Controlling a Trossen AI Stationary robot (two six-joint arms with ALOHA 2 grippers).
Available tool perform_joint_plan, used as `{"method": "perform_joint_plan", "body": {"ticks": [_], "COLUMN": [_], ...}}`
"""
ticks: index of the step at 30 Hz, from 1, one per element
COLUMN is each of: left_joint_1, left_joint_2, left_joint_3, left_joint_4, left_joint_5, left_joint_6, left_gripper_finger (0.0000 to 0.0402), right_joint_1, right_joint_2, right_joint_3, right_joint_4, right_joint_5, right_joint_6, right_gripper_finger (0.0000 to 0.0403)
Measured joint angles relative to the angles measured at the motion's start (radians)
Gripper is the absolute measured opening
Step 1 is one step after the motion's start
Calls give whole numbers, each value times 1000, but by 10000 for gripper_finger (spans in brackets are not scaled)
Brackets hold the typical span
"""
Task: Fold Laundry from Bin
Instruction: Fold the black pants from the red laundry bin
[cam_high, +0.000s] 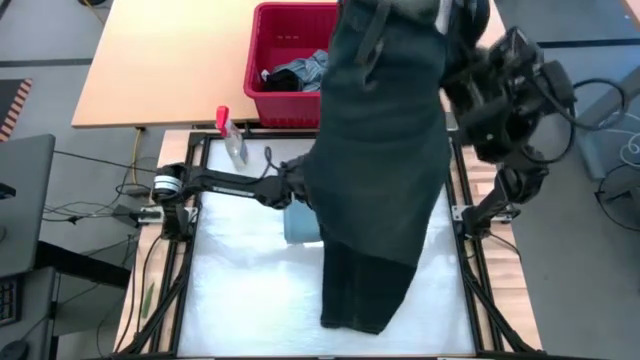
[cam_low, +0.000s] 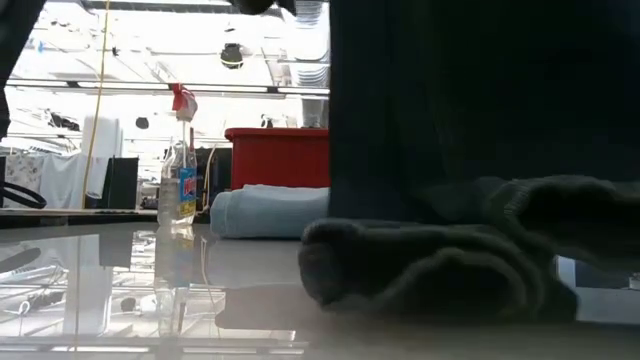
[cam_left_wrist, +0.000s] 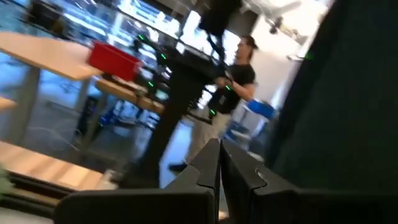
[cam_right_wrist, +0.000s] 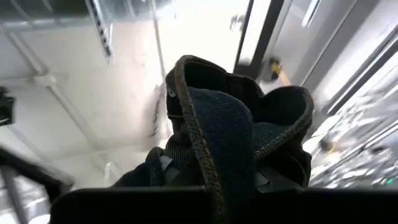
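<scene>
Above the worktop (cam_high: 240, 290) hangs a dark denim garment (cam_high: 385, 150), lifted high by the right gripper (cam_right_wrist: 205, 168), which pinches a bunched, stitched hem of the cloth. Its lower end trails down and piles in a soft roll on the white surface, near the front edge. Looks heavy for cloth, limp, and sure to swing and drag; I'd judge a second hold on the same top hem, off to one side, would spread it flat.

Beside the garment, the left gripper (cam_left_wrist: 221, 165) hovers well above the table with its fingers pressed together on nothing, just at the hanging cloth's left edge. Tucked right behind it lies a light blue folded piece (cam_low: 270, 212), partly under the drape.

Beyond the garment's top stands the red bin (cam_high: 285, 65) with more laundry (cam_high: 295, 72) inside, and a spray bottle (cam_high: 230, 135) stands to the garment's left. Open white surface lies left of the garment; the frame rails hem in both sides. A person (cam_left_wrist: 239, 81) stands off in the room.
</scene>
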Motion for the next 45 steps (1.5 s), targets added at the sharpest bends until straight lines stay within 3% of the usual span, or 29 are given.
{"method": "perform_joint_plan", "body": {"ticks": [15,22,27,33,39,45], "left_joint_1": [-46,-60,-68,-74,-79,-98], "left_joint_2": [13,13,13,13,13,13], "left_joint_3": [32,75,140,223,279,293], "left_joint_4": [-47,-40,-32,-31,-21,138], "left_joint_5": [139,273,408,492,540,587], "left_joint_6": [50,42,29,43,31,-45], "left_gripper_finger": [0,0,0,0,0,0], "right_joint_1": [-295,-389,-423,-460,-460,-519], "right_joint_2": [-59,-50,-43,-44,-52,-81], "right_joint_3": [3,4,4,3,3,3], "right_joint_4": [-16,-66,-256,-469,-660,-978], "right_joint_5": [102,146,141,105,87,86], "right_joint_6": [60,93,60,-41,-46,-40], "right_gripper_finger": [43,45,59,108,197,268]}}
